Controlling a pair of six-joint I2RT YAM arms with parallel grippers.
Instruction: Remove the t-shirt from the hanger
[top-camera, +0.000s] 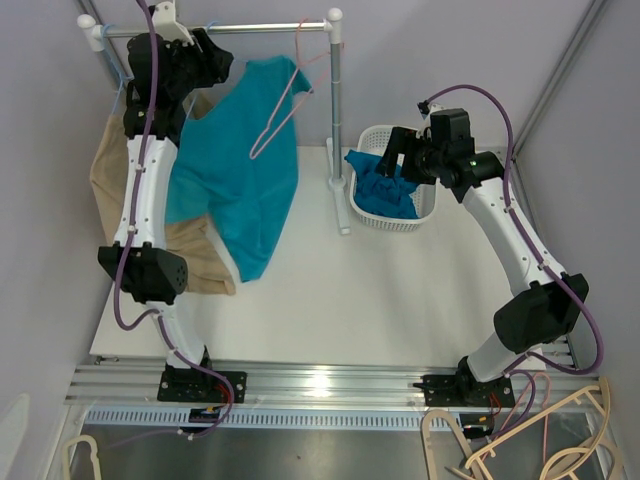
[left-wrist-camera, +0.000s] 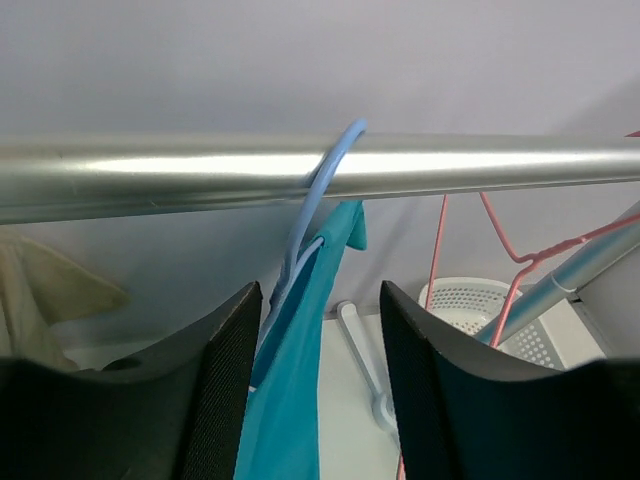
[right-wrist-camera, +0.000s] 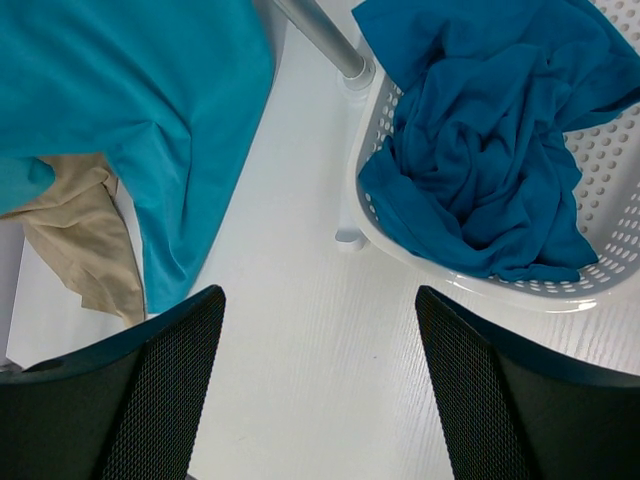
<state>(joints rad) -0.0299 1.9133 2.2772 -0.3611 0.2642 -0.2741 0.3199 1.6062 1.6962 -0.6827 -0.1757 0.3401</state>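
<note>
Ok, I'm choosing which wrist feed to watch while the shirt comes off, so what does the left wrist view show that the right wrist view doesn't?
Only the left wrist view: the metal rail, the hook of the light blue hanger over it, and a pink hanger off to the right.
Only the right wrist view: the dark blue cloth piled in the white basket, and the lower edge of the teal t-shirt with the white table beyond it.
Both: the teal t-shirt, the white basket and the beige garment.
</note>
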